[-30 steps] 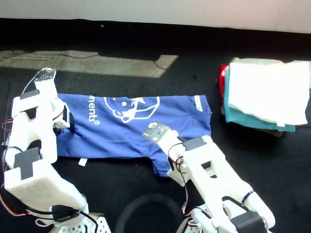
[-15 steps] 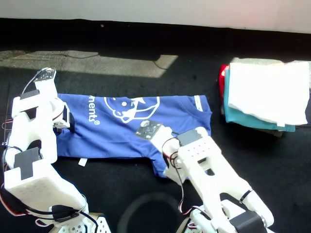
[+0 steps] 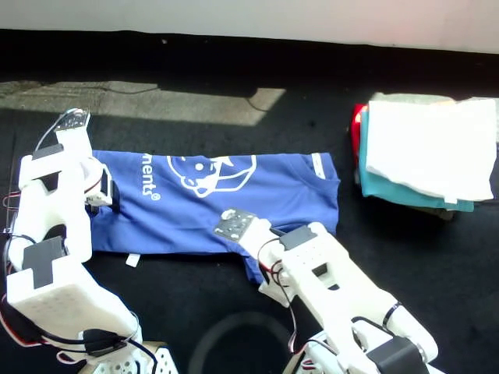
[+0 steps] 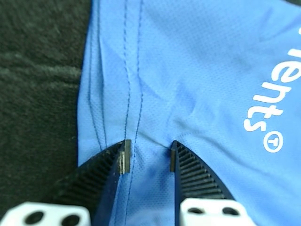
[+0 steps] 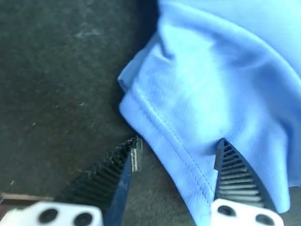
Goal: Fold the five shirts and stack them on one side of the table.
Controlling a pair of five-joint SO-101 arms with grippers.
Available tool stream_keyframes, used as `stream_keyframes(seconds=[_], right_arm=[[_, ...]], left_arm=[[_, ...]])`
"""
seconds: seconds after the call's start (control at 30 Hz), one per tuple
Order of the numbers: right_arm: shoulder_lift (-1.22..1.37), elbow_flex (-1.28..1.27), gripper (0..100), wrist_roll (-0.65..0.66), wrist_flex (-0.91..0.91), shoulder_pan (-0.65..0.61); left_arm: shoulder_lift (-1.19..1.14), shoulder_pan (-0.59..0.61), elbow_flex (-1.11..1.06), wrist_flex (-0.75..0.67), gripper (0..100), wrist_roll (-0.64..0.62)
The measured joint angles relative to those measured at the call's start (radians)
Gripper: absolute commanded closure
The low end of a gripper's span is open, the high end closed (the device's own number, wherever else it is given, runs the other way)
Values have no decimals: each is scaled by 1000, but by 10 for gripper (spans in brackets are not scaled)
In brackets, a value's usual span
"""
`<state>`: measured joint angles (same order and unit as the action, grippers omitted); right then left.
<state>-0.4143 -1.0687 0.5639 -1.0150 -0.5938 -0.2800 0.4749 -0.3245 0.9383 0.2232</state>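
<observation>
A blue shirt (image 3: 226, 202) with white print lies flat across the left and middle of the black table. My left gripper (image 3: 107, 199) sits at the shirt's left end. In the left wrist view it (image 4: 148, 155) is open, with stitched blue cloth slightly bunched between its fingertips (image 4: 123, 157). My right arm (image 3: 312, 261) hangs over the shirt's near edge by the small sleeve (image 3: 256, 267). In the right wrist view my right gripper (image 5: 178, 153) is wide open, straddling the sleeve's hem (image 5: 188, 165) just above the table.
A stack of folded shirts (image 3: 429, 148), white over teal over red, sits at the right side of the table. A cable (image 3: 257, 101) runs along the far side. Bare black cloth (image 3: 179, 296) lies near the arms' bases.
The right arm has shifted left and toward the near edge, along the shirt's lower edge to the sleeve. The left arm and the shirt have stayed still.
</observation>
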Motion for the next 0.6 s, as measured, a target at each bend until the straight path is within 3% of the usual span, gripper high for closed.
stream_keyframes(seconds=[0.37,0.6], right_arm=[[-9,-38,986,158,32,77],[-8,-41,991,160,32,83]], left_arm=[[0,0,0,0,849,0],[0,0,0,0,849,0]])
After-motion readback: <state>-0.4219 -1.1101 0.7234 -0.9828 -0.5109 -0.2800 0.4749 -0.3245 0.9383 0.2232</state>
